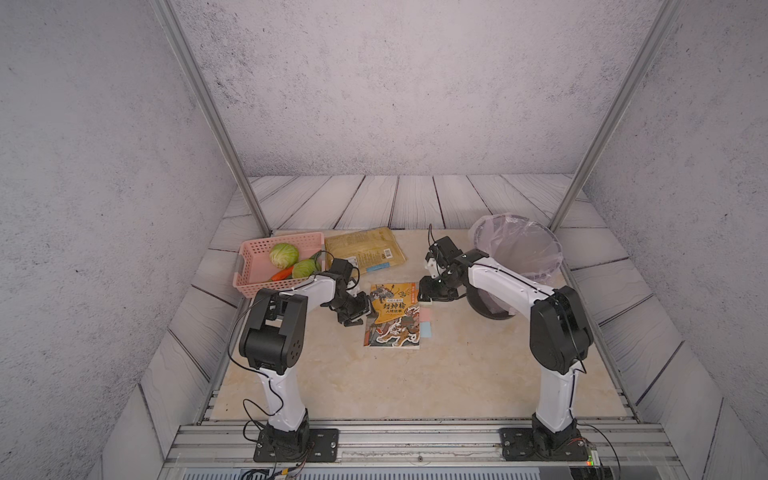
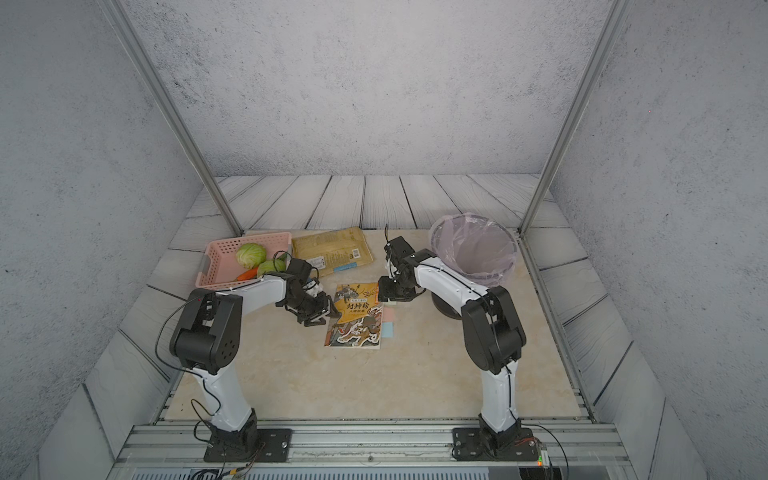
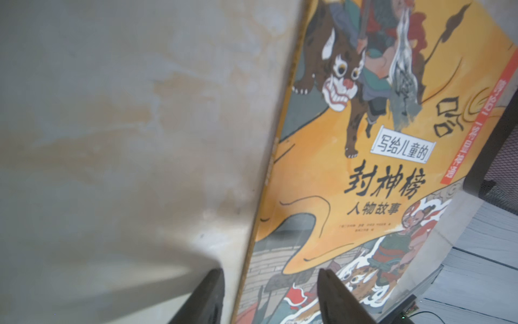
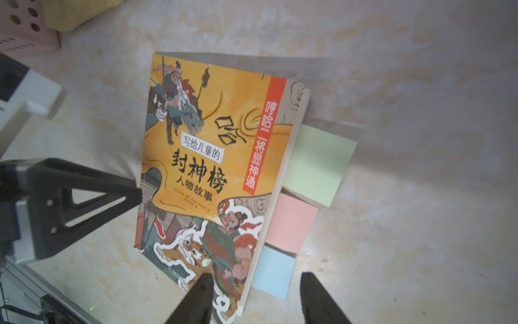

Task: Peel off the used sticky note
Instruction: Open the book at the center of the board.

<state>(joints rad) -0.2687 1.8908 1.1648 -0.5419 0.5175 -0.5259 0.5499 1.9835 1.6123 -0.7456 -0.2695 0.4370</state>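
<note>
A green sticky note (image 4: 319,165), a pink sticky note (image 4: 291,224) and a blue sticky note (image 4: 273,272) jut from the page edge of the book (image 4: 201,174) onto the table (image 4: 420,196). They lie close by the right gripper (image 4: 256,276), whose jaws stand apart and empty, though which note it hangs over is hard to tell. The left gripper (image 3: 270,277), jaws likewise apart, straddles the spine edge; the cover reads 写给儿童的 封神榜 人物故事, with 哼哈二将显神通 on a red band.

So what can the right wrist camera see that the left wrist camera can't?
Only the right wrist view shows the green sticky note, pink sticky note and blue sticky note poking out beside the book, plus a corner of the pink basket. Only the left wrist view shows the grey floor planks beyond the table. Both show the book's orange cover lying on the beige table.
</note>
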